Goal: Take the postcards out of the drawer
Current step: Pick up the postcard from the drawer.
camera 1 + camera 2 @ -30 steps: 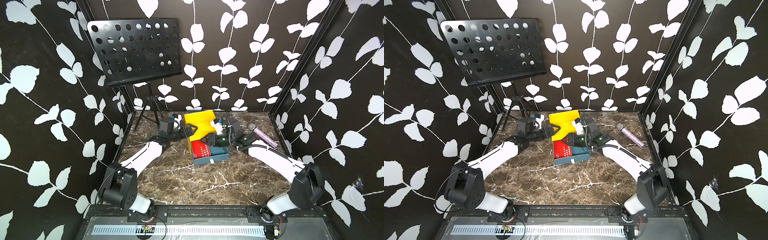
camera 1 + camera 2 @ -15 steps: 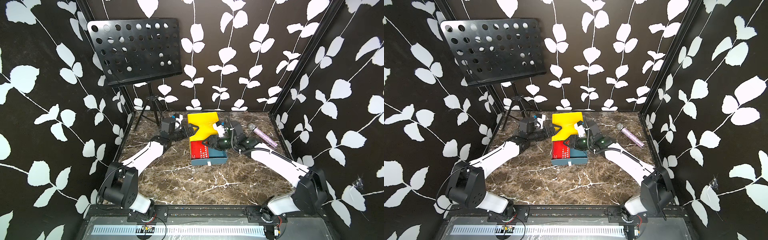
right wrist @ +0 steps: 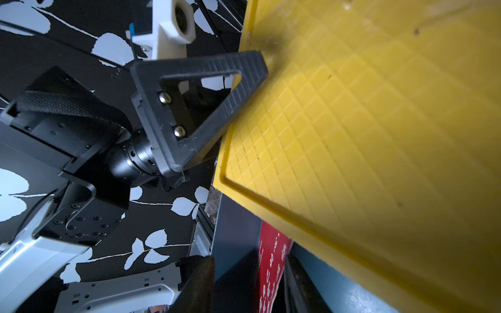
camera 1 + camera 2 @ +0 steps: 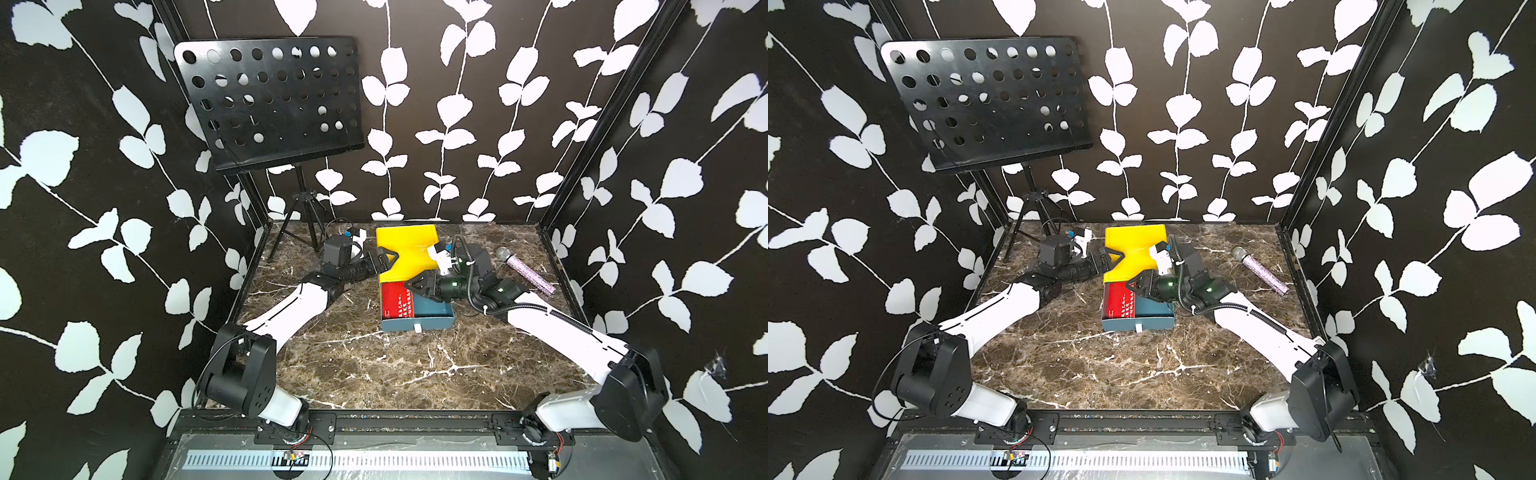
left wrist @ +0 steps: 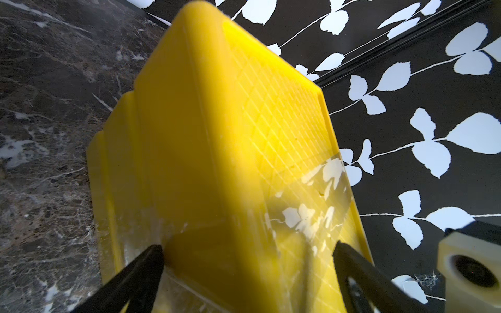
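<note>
The right gripper (image 4: 412,288) reaches from the right into the pulled-out drawer (image 4: 432,311), just under the near edge of the yellow housing (image 4: 409,249). Its jaws stand partly apart, at a medium gap. In the right wrist view the fingers (image 3: 199,279) flank the edge of the red postcard (image 3: 273,268); whether a pad touches the card cannot be told. In both top views the red postcard (image 4: 395,301) lies flat in the left part of the drawer, its white print facing up and its far right corner directly at the gripper tips. The rest of the card extends to the left of the gripper and toward the near side. The blue drawer projects from the housing toward the near side, with a white tab (image 4: 417,328) on its front wall. The left gripper (image 4: 384,259) stands at the left side of the housing with its jaws spread wide. The left wrist view shows the housing (image 5: 230,162) between the two fingers. A glittered microphone (image 4: 525,270) lies to the right, well apart from the drawer. A black music stand (image 4: 270,99) stands at the far left of the marble tabletop (image 4: 374,365).
</note>
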